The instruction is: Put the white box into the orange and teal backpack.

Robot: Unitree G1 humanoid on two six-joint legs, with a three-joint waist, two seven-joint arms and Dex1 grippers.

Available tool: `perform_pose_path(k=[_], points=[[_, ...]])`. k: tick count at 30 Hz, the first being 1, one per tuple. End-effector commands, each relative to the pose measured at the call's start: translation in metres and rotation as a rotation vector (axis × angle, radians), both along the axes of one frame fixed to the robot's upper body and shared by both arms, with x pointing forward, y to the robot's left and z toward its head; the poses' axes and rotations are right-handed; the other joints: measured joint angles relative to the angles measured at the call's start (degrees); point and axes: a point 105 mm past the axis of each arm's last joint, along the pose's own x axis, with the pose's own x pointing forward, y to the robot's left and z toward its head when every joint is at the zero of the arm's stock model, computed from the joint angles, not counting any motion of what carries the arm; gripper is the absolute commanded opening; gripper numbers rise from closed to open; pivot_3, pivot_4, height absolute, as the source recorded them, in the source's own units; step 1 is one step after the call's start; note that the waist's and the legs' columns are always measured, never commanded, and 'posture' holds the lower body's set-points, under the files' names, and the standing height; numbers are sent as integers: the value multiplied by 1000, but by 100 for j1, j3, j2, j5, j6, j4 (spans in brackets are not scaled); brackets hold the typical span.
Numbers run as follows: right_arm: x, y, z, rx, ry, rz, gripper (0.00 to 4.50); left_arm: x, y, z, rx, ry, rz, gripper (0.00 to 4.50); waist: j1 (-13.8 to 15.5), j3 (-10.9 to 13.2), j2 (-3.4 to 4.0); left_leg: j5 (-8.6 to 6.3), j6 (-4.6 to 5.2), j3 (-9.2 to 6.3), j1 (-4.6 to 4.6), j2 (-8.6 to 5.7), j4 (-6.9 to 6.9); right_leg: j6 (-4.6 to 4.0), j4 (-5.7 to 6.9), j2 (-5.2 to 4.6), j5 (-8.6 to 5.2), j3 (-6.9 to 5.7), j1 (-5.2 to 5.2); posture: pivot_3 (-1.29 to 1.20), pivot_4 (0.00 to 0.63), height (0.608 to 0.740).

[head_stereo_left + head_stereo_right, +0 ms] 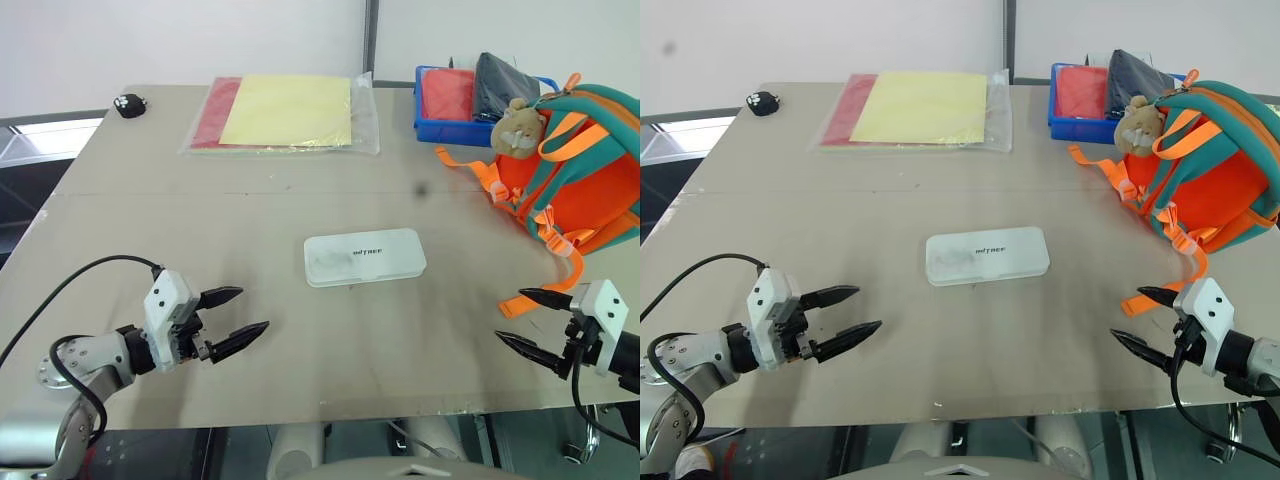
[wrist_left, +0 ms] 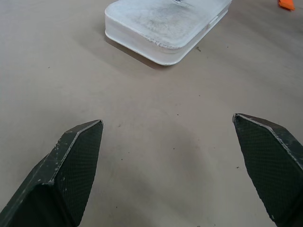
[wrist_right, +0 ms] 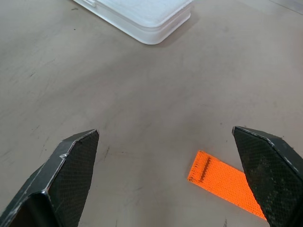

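The white box (image 1: 364,257) lies flat in the middle of the table, dark lettering on its lid; its end also appears ahead of the left fingers (image 2: 163,23) and ahead of the right fingers (image 3: 142,16). The orange and teal backpack (image 1: 585,165) stands at the right edge with a beige plush toy (image 1: 517,124) on it, and one orange strap end (image 3: 225,182) trails on the table by my right gripper. My left gripper (image 1: 240,317) is open, empty, near the front left. My right gripper (image 1: 522,319) is open and empty at the front right, below the backpack.
A clear sleeve with yellow and red sheets (image 1: 285,113) lies at the back. A blue tray (image 1: 432,126) holding red and black items sits behind the backpack. A small black object (image 1: 129,104) rests at the back left corner. The table's front edge (image 1: 330,412) runs just below both grippers.
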Motion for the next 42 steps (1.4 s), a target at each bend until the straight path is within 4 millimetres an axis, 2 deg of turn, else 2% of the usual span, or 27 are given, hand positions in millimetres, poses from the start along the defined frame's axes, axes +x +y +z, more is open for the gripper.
perform_pose_path(k=[1,6,8,9,11,13,15,17,18,19,21,23,25,32,34,35,39,40,42], points=[[11,7,9,4,-67,-54,4454,8,-1,11,-46,-32,42,4500,0,0,0,0,0,0,0,0,0,0,0,0,0,0,0,0,150,740],[47,39,28,188,-99,-193,4454,29,-15,23,-172,-56,187,4500,-17,-2,-4,1,0,-16,5,4,16,3,21,2,2,-1,-1,0,150,740],[63,44,29,253,-87,-279,3962,36,-19,26,-226,-42,243,4500,-15,-3,-7,1,0,-15,8,3,16,1,23,2,3,0,1,0,150,740],[71,48,28,259,-84,-306,3608,40,-21,26,-244,-31,271,3979,-16,-3,-7,1,0,-15,5,0,20,0,25,3,4,0,1,0,150,740],[95,54,24,230,-106,-412,2677,53,-26,18,-228,1,360,3233,-7,-5,-9,1,0,-15,4,-4,20,-1,30,3,4,-2,1,0,150,740],[114,58,22,213,-130,-500,1570,65,-30,11,-199,21,439,2124,3,-5,-9,1,0,-10,-2,-10,22,0,31,6,4,-7,0,0,150,740],[123,68,18,180,-134,-501,939,73,-38,6,-181,35,468,1527,2,-5,-9,1,0,-11,-5,-13,22,7,33,7,8,-7,0,0,150,740],[130,77,13,152,-129,-495,142,79,-44,-1,-150,46,487,710,-1,-5,-9,2,0,-11,-7,-16,23,21,34,7,16,-7,1,0,150,740],[135,82,7,147,-104,-507,0,83,-48,-5,-149,61,499,251,-9,-6,-9,1,0,-12,-7,-16,22,22,33,8,17,-6,0,0,150,740],[138,85,4,145,-86,-518,0,86,-51,-8,-151,72,507,251,-15,-6,-9,1,0,-12,-5,-16,21,21,34,9,17,-6,0,0,150,740],[143,107,-2,143,-68,-456,0,95,-60,-15,-104,63,509,251,-20,-6,-9,2,0,-13,-4,-13,18,21,36,13,17,-7,0,0,150,740],[137,127,-8,122,-30,-344,0,97,-73,-15,-92,62,452,251,-18,-5,-8,2,0,-14,-3,-12,16,20,36,18,17,-6,-1,0,150,740],[125,138,-11,129,14,-241,0,90,-81,-18,-49,59,371,251,-22,-6,-6,2,0,-17,-3,-11,16,20,39,19,18,-8,0,0,150,740],[83,124,-6,152,82,-176,0,52,-78,-22,37,55,207,251,-23,-8,-6,0,-1,-12,-2,-6,2,16,30,17,14,-4,-2,0,150,740],[86,114,-6,130,52,-237,0,49,-72,-21,37,48,205,251,-23,-8,-6,0,-1,-13,0,-5,2,1,31,16,5,-6,-2,0,150,740],[87,106,-8,102,32,-272,0,48,-61,-21,15,67,231,251,-26,-7,-4,0,-1,-13,2,-5,3,-3,33,16,3,-6,-2,0,150,740],[88,91,-6,56,-9,-294,0,40,-24,-16,-12,126,229,1946,-33,-7,-5,1,-1,-9,8,-2,12,-6,34,17,2,-4,-2,0,150,740],[87,89,-5,49,-11,-284,0,36,-18,-14,-32,160,217,2504,-35,-7,-5,2,-1,-9,9,-1,14,-6,35,17,2,-5,-3,0,150,740],[84,89,-6,21,-7,-241,0,23,-5,-12,-93,319,177,3363,-35,-7,-5,2,-1,-9,11,1,15,-6,35,18,2,-6,-3,0,150,740]])
